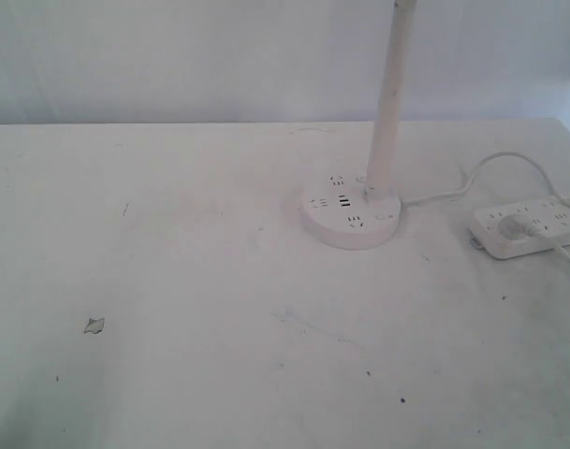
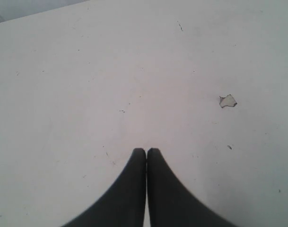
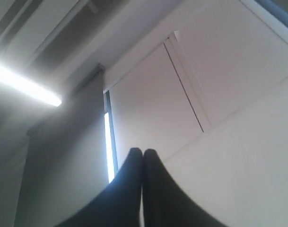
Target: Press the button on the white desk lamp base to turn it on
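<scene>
The white desk lamp base [image 1: 350, 217] is a thick round disc on the table, right of centre in the exterior view, with socket holes and dark USB slots on top and a slim white pole [image 1: 389, 103] rising from it. Neither arm shows in the exterior view. My left gripper [image 2: 146, 151] is shut with nothing in it, its black fingers pressed together above bare tabletop. My right gripper [image 3: 143, 152] is also shut and empty, pointing up at a wall and ceiling. The lamp base appears in neither wrist view.
A long white power strip [image 1: 533, 224] lies at the right edge with a plug in it, and a white cable [image 1: 472, 182] runs from it to the lamp base. A small chip in the table surface [image 1: 95, 325] [image 2: 227, 100] marks the left side.
</scene>
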